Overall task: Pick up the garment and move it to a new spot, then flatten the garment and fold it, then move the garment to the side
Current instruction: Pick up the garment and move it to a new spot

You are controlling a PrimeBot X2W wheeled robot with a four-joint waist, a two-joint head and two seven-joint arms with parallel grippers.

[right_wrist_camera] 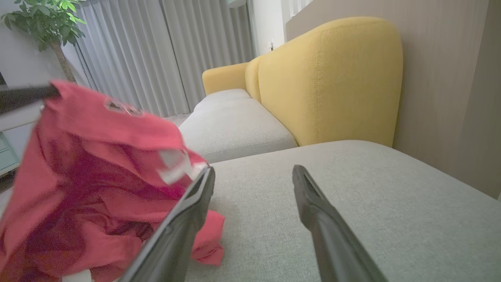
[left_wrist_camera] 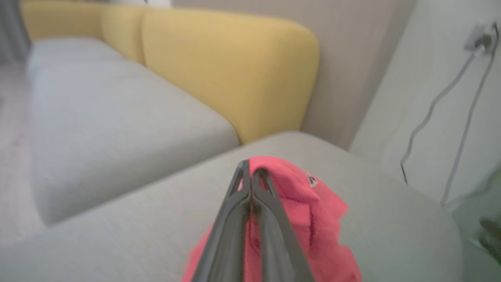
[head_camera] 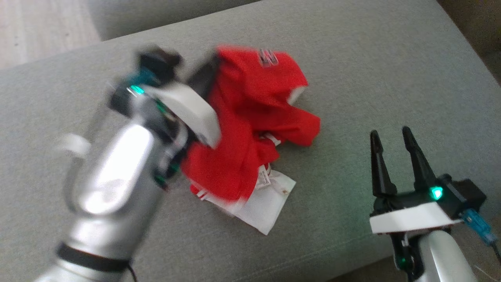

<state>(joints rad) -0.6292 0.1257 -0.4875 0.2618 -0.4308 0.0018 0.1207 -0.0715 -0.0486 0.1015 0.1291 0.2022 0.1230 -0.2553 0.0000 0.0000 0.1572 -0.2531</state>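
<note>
Head view: even, soft light, source not evident. No hard shadows, just a faint soft one under the garment (head_camera: 250,117) on the grey cushion (head_camera: 372,58). The left arm (head_camera: 113,172) is heavily smeared, with white glare on its silver shell. The garment's top edge is smeared too. The right gripper (head_camera: 391,134) is sharp, its green lamp glowing.

Left wrist view: whole frame soft, colours washed out, so the garment reads pink. The left gripper (left_wrist_camera: 252,170) is soft-edged near the lens. The wall cable (left_wrist_camera: 434,105) is blurred.

Right wrist view: bright, clearer, neutral in colour. The yellow backrest (right_wrist_camera: 332,78) and cushion weave are crisp. The garment is smeared at left, and the right gripper is out of focus close up. The curtains (right_wrist_camera: 164,51) are evenly lit.
</note>
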